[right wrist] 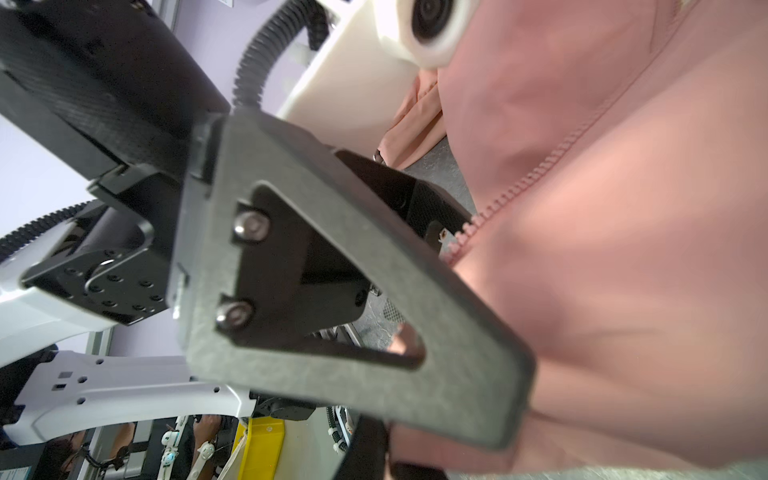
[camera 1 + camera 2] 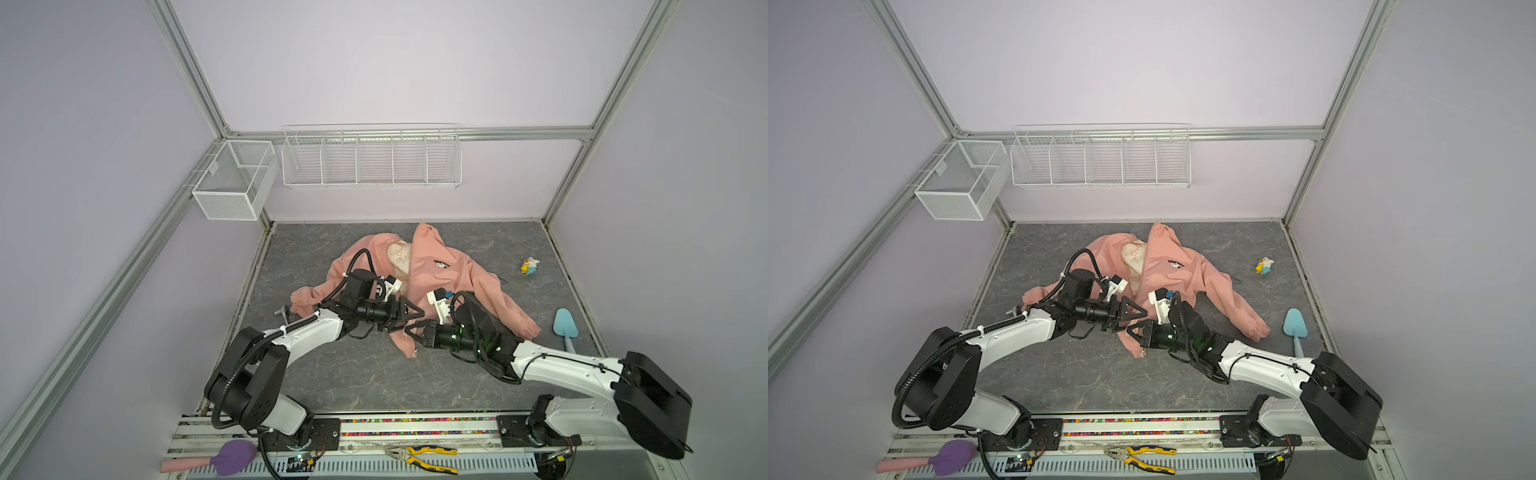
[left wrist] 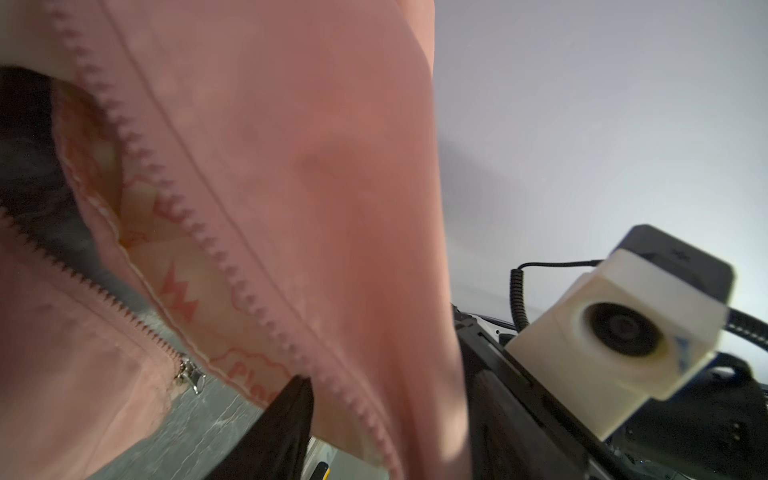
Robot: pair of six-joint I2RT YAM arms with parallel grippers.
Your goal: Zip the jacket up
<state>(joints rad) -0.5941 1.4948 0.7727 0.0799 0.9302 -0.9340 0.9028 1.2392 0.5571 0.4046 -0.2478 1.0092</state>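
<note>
Front panel of jacket pinched in right gripper, left gripper open. Unjoined zipper slider: fabric may slip, teeth misalign.

Grey marbled tabletop, four things lying on it.

In both top views the tabletop carried a salmon-pink jacket sprawled across its middle, sleeves spread toward either side. A small yellow, white and blue toy sat well apart at the right. A light blue scoop lay lower by the right edge, and a small metal piece lay just beside the left cuff.
</note>
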